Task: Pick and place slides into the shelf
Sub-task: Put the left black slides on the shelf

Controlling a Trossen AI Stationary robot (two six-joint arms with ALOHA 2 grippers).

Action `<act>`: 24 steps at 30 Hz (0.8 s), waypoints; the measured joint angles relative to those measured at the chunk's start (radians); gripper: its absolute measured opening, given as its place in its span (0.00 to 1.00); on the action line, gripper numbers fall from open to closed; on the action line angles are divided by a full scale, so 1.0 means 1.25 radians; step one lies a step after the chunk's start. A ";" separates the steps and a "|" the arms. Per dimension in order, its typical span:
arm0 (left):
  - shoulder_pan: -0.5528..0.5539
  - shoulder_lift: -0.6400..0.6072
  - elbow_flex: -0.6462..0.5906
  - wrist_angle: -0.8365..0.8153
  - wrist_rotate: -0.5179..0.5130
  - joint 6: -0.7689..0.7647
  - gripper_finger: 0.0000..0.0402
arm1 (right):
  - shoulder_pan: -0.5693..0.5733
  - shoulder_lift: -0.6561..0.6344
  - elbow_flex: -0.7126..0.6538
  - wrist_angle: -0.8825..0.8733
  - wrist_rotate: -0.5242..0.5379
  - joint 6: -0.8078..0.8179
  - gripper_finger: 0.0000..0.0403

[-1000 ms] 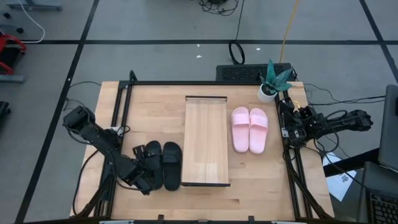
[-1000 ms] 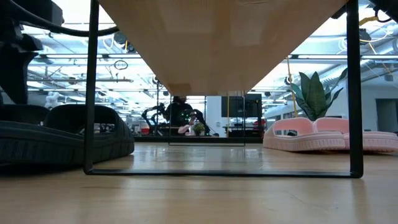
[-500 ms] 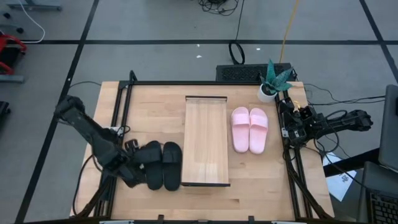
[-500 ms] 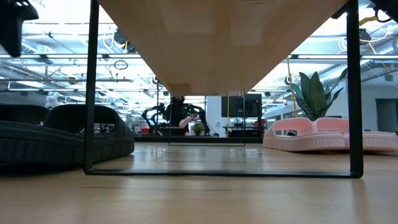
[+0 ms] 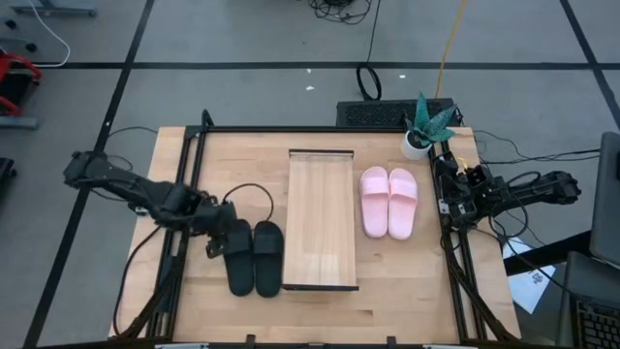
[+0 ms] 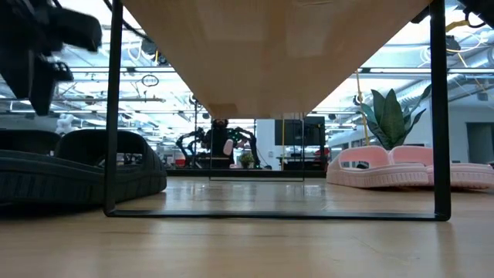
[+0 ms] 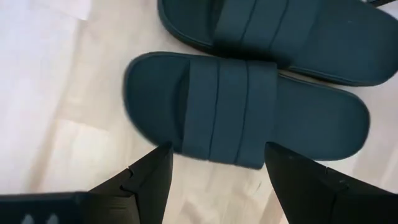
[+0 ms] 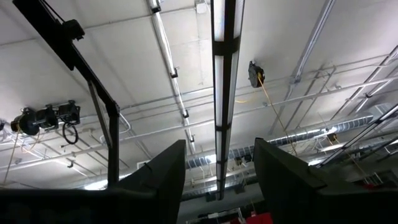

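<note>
Two black slides [image 5: 254, 258] lie side by side, soles down, on the table just left of the shelf [image 5: 320, 219], a light wood rack on a thin dark frame. The pink pair [image 5: 388, 202] lies right of the shelf. My left gripper [image 5: 219, 238] hovers open at the left black slide's [image 7: 242, 112] far-left side. In the left wrist view its fingers stand apart beside the strap's [image 7: 230, 109] outer edge and touch nothing. My right gripper [image 5: 453, 190] waits open at the table's right edge, pointing at the ceiling.
A potted plant [image 5: 423, 126] stands at the far right corner. A dark frame rail [image 5: 184, 194] runs along the table's left side under my left arm. In the low view the shelf's plank [image 6: 270, 46] spans overhead on thin legs [image 6: 113, 108]. Bare wood lies near the shelf's near end.
My left gripper has moved from the near-left end of the black slides toward the table's far edge, ending beside the left slide's far part. It has turned about as the arm swung out to the left. The slides, the shelf and the right arm stayed put.
</note>
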 joint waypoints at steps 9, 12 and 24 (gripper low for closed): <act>0.220 0.002 -0.054 0.090 0.253 0.221 0.63 | 0.000 0.000 0.000 -0.002 0.000 0.000 0.44; 0.286 0.011 -0.069 0.101 0.299 0.279 0.63 | 0.000 0.000 0.000 -0.007 0.000 0.000 0.44; 0.464 0.090 -0.120 0.103 0.474 0.459 0.63 | 0.000 0.000 0.000 -0.016 0.002 0.000 0.44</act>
